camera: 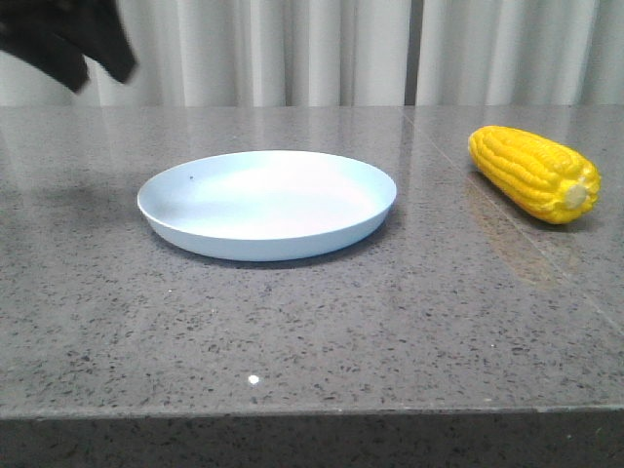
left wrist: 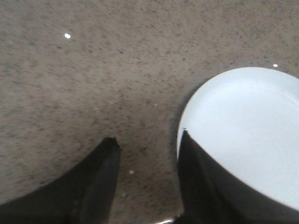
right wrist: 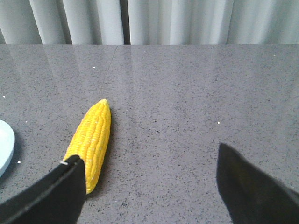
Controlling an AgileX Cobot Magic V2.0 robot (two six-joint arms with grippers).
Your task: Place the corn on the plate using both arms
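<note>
Lying near the table's (camera: 312, 331) right edge, the corn (camera: 534, 172) sits well apart from the plate (camera: 266, 204). My left fingers (left wrist: 105, 158) are spread, empty, above its rim. My right fingers (right wrist: 70, 179) gape wide beside the cob.

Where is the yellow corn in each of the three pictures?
Front view: the corn lies at the right on the table, apart from the plate.
Left wrist view: no corn; only the plate and table.
Right wrist view: the corn lies low at the left, by one finger.
Shared landmark: the plate; its edge shows beside the corn.
</note>
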